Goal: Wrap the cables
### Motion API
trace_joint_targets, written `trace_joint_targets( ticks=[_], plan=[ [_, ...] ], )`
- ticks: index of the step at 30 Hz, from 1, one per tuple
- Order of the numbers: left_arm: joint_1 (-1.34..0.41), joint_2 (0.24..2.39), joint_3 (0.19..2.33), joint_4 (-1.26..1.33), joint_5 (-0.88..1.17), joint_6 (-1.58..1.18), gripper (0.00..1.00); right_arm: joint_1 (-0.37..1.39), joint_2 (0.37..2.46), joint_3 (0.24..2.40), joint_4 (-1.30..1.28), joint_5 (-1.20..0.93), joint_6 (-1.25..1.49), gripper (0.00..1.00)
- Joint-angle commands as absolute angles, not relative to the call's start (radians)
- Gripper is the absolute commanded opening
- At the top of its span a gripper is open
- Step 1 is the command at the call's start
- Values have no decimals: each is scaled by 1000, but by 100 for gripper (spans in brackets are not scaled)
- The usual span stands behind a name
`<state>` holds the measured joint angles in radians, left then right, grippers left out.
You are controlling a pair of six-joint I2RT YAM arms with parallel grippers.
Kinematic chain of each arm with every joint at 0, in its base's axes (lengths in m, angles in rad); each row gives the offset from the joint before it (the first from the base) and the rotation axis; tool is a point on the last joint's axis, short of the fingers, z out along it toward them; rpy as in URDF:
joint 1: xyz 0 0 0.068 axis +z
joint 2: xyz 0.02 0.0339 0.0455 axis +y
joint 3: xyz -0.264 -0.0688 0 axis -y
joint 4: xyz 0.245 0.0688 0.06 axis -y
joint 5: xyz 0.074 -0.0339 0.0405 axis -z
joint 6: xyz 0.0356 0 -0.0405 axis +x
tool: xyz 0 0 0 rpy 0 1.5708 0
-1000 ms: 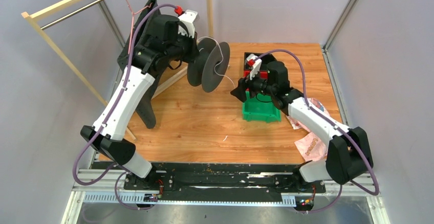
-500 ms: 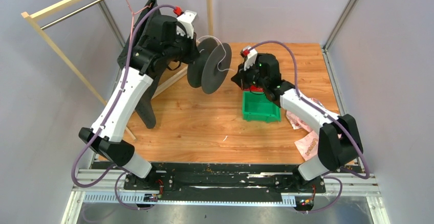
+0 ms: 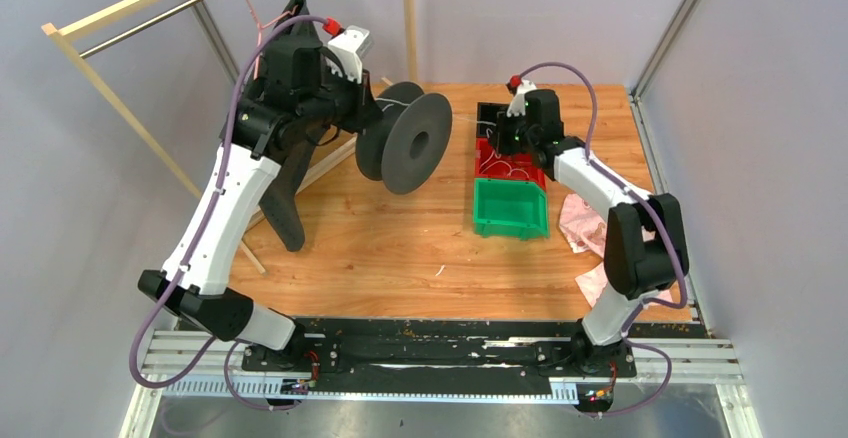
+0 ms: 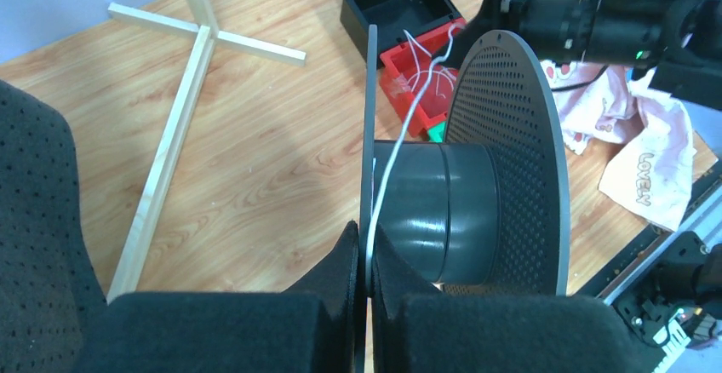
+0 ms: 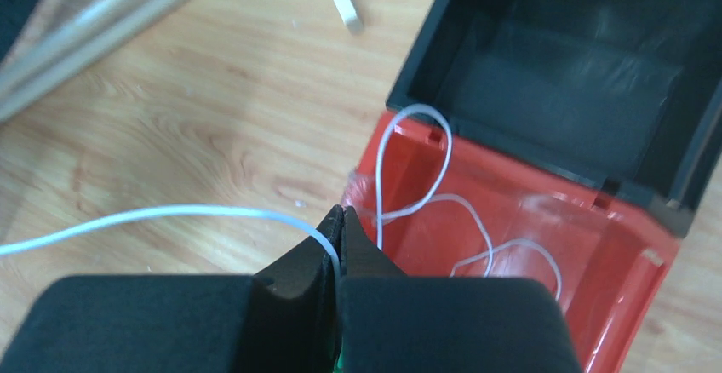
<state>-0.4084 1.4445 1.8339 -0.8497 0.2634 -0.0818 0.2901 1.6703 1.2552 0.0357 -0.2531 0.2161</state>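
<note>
A dark grey spool (image 3: 410, 143) hangs above the table at the back left. My left gripper (image 4: 368, 245) is shut on the thin edge of its near flange (image 4: 371, 92). A thin white cable (image 4: 407, 122) runs past those jaws, over the spool drum (image 4: 438, 207) and toward the red bin (image 4: 426, 75). My right gripper (image 5: 338, 220) is shut on the cable (image 5: 170, 213) just above the red bin (image 5: 596, 245). More cable lies in loose loops (image 5: 477, 220) inside that bin. In the top view the right gripper (image 3: 500, 138) hovers over the red bin (image 3: 512, 165).
A black bin (image 3: 492, 115) stands behind the red one and a green bin (image 3: 510, 208) in front. A pink-and-white cloth (image 3: 585, 223) lies at the right. A wooden rack (image 3: 140, 3) and its cross base (image 4: 200, 41) stand at the back left.
My right arm swung from beside the spool right and back over the red bin and shut on the cable. The left arm turned the spool so its flange faces more forward.
</note>
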Motion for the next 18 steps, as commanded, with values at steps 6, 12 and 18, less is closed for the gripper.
trace_joint_targets(
  ticks=[6,12,18],
  plan=[
    [-374,1420,1858,-694,213,-238,0,408,1545,1082,-8,-237,231,1],
    [-374,1380,1697,-435,18,-449,0,603,1471,1015,-16,-118,252,1],
    [-376,1399,1631,-344,-190,-530,0,765,1387,1036,-8,-98,248,1]
  ],
)
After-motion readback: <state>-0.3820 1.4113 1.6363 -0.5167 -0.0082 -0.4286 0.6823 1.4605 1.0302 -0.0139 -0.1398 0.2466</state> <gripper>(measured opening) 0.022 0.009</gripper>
